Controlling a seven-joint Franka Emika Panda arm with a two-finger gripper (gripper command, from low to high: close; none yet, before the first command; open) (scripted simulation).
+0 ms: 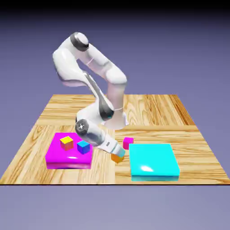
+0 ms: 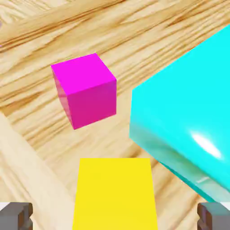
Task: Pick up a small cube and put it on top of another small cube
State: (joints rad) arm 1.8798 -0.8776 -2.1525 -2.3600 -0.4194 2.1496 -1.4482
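Observation:
The small cube (image 1: 118, 157), orange with an amber-yellow face, rests on the wooden table between the magenta slab and the cyan slab. My gripper (image 1: 115, 152) has come down right over it, tilted from the exterior view's left. In the hand view its yellow face (image 2: 115, 193) fills the space between the two grey fingertips (image 2: 15, 216), with a wide gap on each side. The jaws stand open and touch nothing.
A small magenta cube (image 1: 128, 142) (image 2: 85, 90) sits just beyond the small cube. The cyan slab (image 1: 153, 161) (image 2: 188, 117) lies close on the exterior view's right. The magenta slab (image 1: 56, 155) carries a yellow-topped cube (image 1: 66, 142) and a blue cube (image 1: 83, 146).

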